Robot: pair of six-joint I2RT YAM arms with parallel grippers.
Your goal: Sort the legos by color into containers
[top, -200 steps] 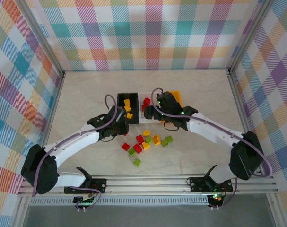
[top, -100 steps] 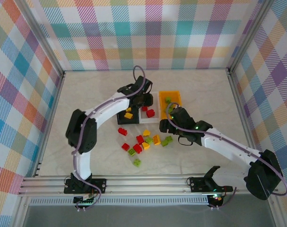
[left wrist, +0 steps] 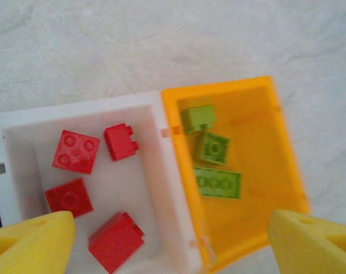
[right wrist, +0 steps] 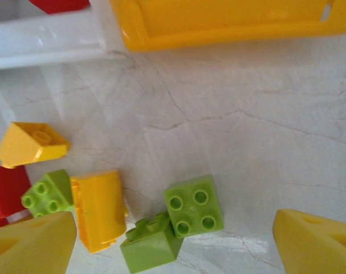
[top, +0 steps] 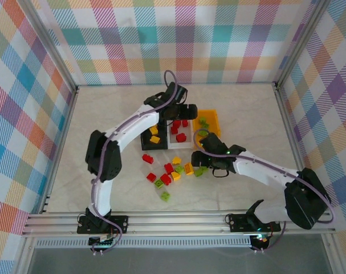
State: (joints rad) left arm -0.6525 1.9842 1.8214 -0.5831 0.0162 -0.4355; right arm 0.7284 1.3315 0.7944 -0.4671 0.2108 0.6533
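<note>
My left gripper (top: pixel 181 116) (left wrist: pixel 170 245) hangs open over the wall between the white bin (top: pixel 181 145) (left wrist: pixel 155 188) and the orange bin (top: pixel 215 121) (left wrist: pixel 287 165), nothing between its yellow fingers (left wrist: pixel 30 242). Several red legos (left wrist: pixel 76 151) lie in the white bin, three green ones (left wrist: pixel 217 182) in the orange bin. The black bin (top: pixel 144 140) holds yellow legos (top: pixel 154 131). My right gripper (top: pixel 202 165) (right wrist: pixel 173 245) is open just above two green legos (right wrist: pixel 194 205) on the table, beside a yellow one (right wrist: pixel 98 210).
Loose red, green and yellow bricks (top: pixel 169 171) are scattered on the table in front of the bins. A yellow sloped brick (right wrist: pixel 31 144) and another green brick (right wrist: pixel 47 193) lie left of my right gripper. Metal frame rails edge the table.
The left arm swung from the loose pile to the bins and its gripper opened over the white bin. The right arm came back from the bins to the green bricks.
</note>
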